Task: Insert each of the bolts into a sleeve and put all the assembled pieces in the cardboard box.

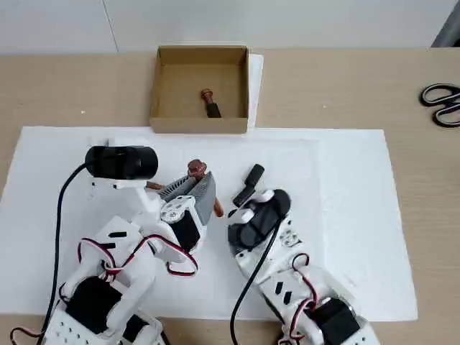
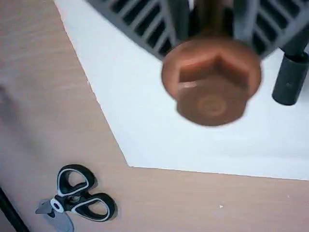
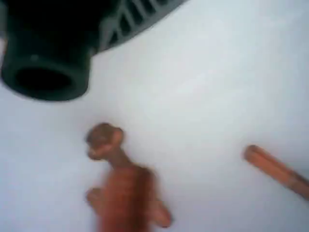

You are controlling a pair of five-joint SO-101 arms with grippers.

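Bright, even light falls from overhead. The white sheet (image 1: 345, 215) reflects it softly. Diffuse shadows pool under the left arm (image 1: 122, 259) and right arm (image 1: 309, 295), behind the left gripper (image 2: 211, 24) and its bolt (image 2: 211, 82); beside them, the bore of the sleeve (image 3: 53, 53) is black.

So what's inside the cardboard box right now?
One piece lies on the floor of the cardboard box: a copper bolt pushed into a dark sleeve. The sleeve hides how deep the bolt goes.
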